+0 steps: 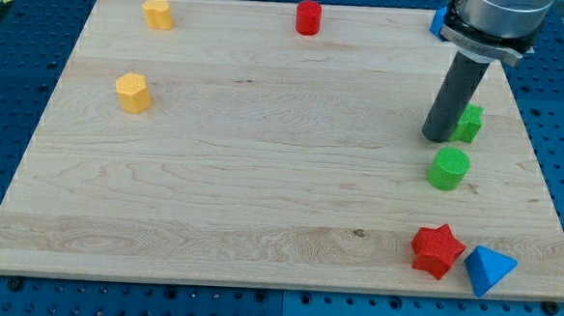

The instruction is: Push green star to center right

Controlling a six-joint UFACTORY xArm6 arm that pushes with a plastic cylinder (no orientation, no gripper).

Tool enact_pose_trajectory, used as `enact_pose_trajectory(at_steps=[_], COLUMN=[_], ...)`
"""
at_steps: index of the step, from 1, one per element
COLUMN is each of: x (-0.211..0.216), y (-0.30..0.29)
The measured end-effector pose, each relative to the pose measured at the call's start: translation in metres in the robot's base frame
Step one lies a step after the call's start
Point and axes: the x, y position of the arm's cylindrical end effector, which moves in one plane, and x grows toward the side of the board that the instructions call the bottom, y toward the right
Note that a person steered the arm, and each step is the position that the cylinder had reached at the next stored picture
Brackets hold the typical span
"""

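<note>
The green star point(470, 122) lies near the view's right edge of the wooden board point(262, 176), partly hidden behind my rod. My tip point(437, 137) rests on the board just to the star's left, touching or nearly touching it. A green cylinder point(449, 170) sits just below the star and my tip.
A red star point(437, 250) and a blue triangle point(489, 269) lie at the bottom right. A red cylinder point(309, 17) is at top centre. Two yellow blocks point(158, 13) point(133, 92) are at the upper left. A blue block point(438, 21) peeks out behind the arm at the top right.
</note>
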Motion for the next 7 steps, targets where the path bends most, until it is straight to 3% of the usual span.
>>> enact_pose_trajectory(at_steps=[7], x=[-0.017], y=[0.02])
